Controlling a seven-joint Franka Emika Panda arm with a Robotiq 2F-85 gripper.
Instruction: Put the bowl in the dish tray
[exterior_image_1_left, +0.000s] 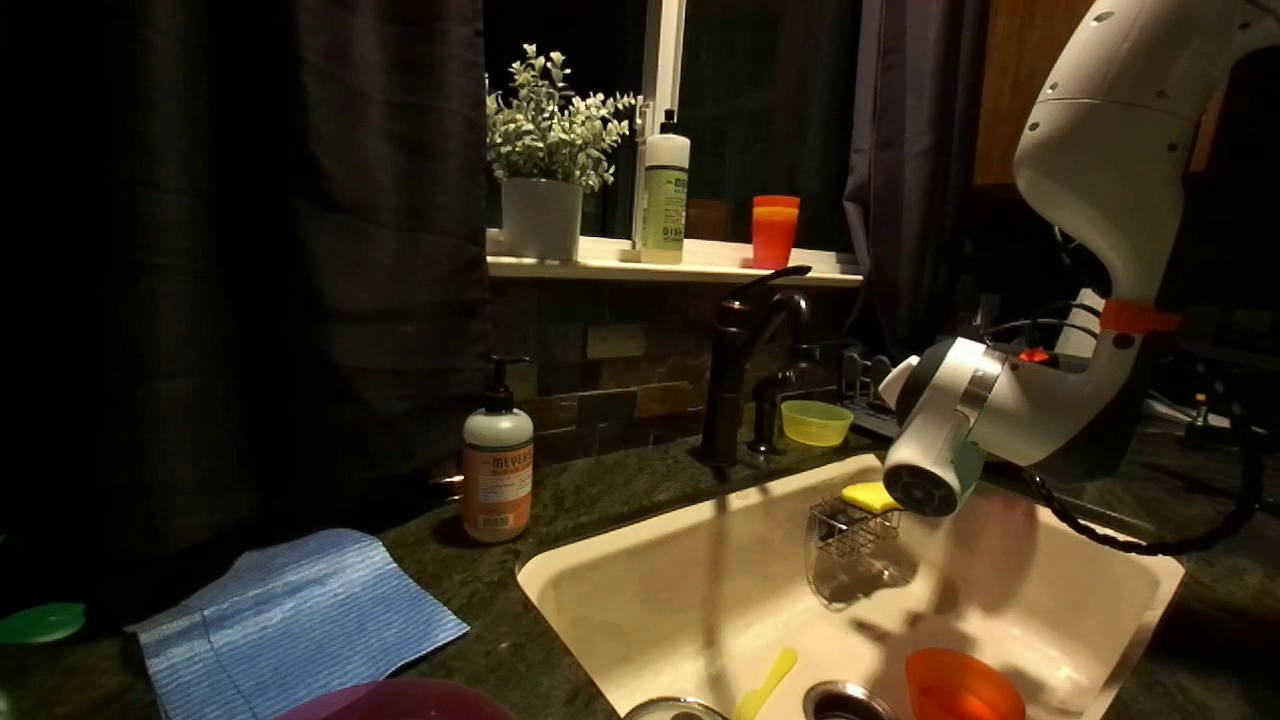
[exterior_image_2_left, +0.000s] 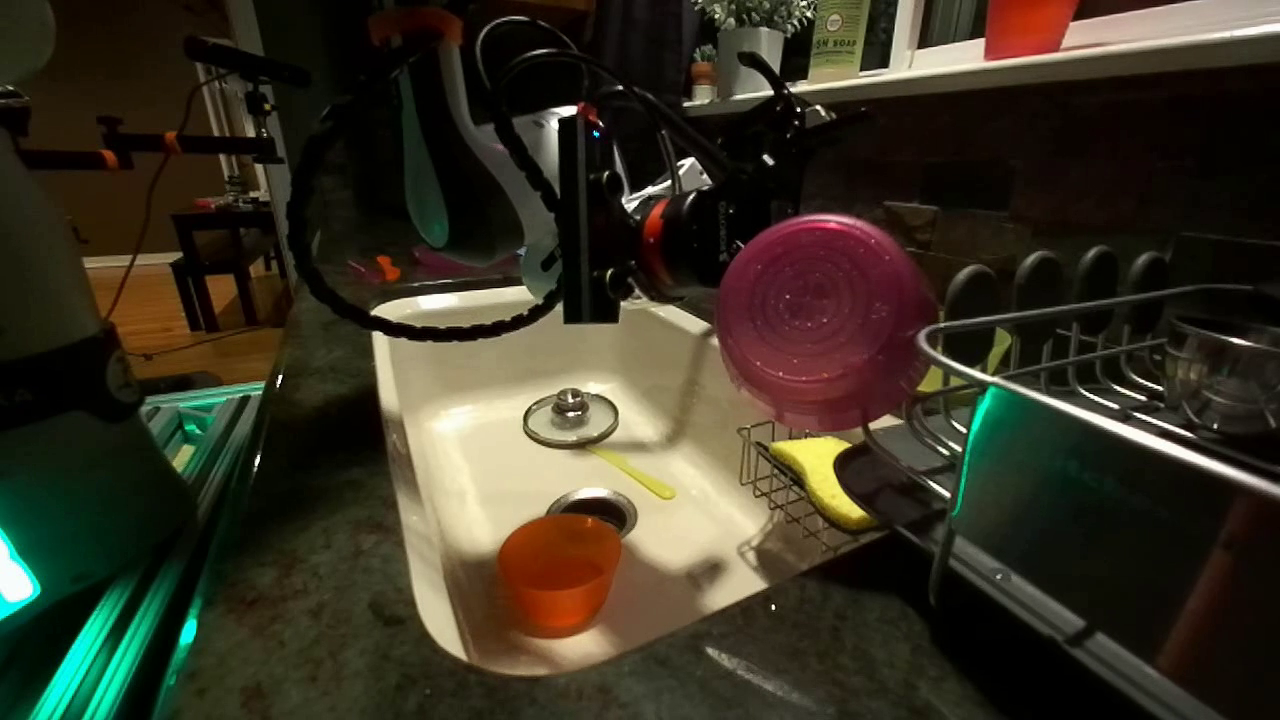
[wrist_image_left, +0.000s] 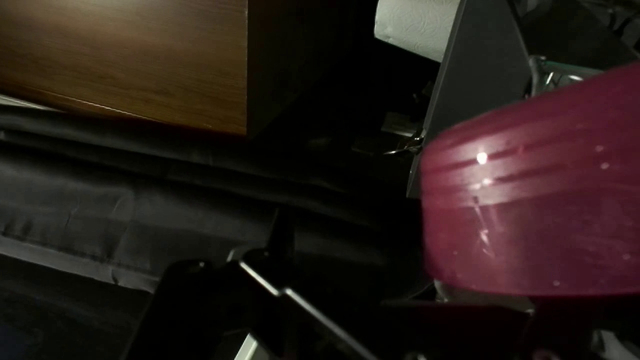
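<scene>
Pointing sideways — bowl (exterior_image_2_left: 818, 305) | base toward an exterior camera | axis near-level

In an exterior view, the cream sink basin (exterior_image_1_left: 640, 590) is being looked down on, the windowsill (exterior_image_1_left: 610, 269) being faced beyond. In an exterior view, the basin is being viewed from roughly the opposite end, the dish rack (exterior_image_2_left: 1100, 500) being shown near on the right. The basin and orange bowl (exterior_image_2_left: 560, 600) are being shared by both. In the wrist view, a dark curtain (wrist_image_left: 200, 210) and wooden cabinet (wrist_image_left: 125, 60) are being faced, the magenta bowl (wrist_image_left: 530, 215) being shown very near on the right.
</scene>
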